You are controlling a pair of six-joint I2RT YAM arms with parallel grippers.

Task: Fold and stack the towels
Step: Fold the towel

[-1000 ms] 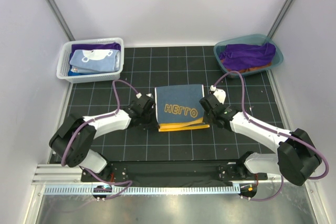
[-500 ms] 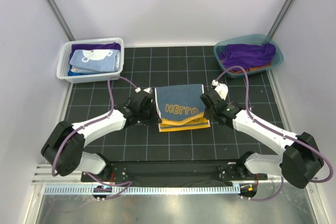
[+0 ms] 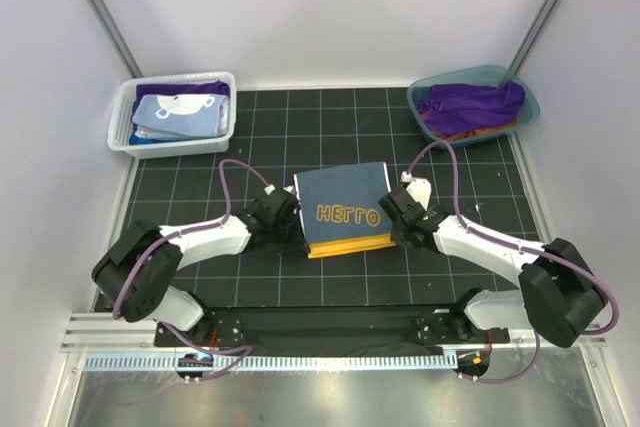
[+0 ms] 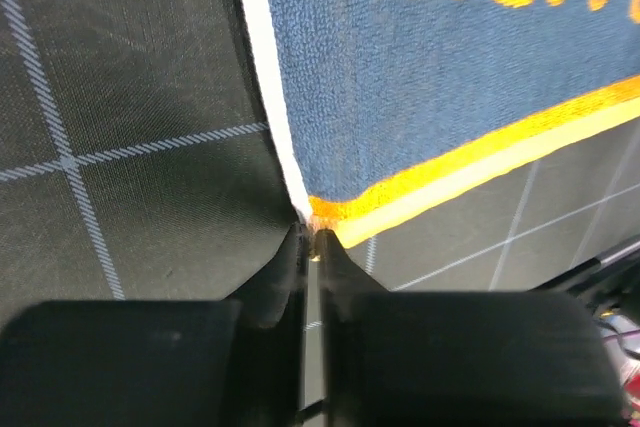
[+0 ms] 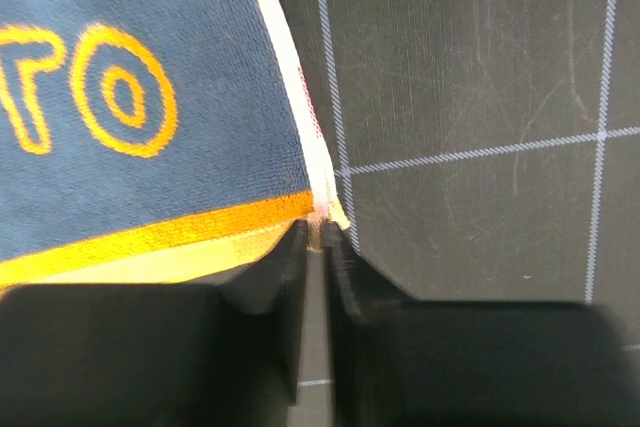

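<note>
Navy-and-yellow towel [image 3: 343, 209] — folded, flat on gridded surface [image 3: 250, 147]; left hand [image 4: 312, 239] and right hand [image 5: 320, 232] each pinched closed on a near corner.

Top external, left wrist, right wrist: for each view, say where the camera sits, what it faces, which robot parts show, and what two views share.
Top external: above and behind the arms, looking down at the grid mat; both arms, left hand and right hand show.
Left wrist: on the left wrist, facing the navy towel at a near corner; its own fingers show.
Right wrist: on the right wrist, facing the towel's other near corner; its own fingers show.
Shared: both wrist views show the same towel, pinched at a corner.
</note>
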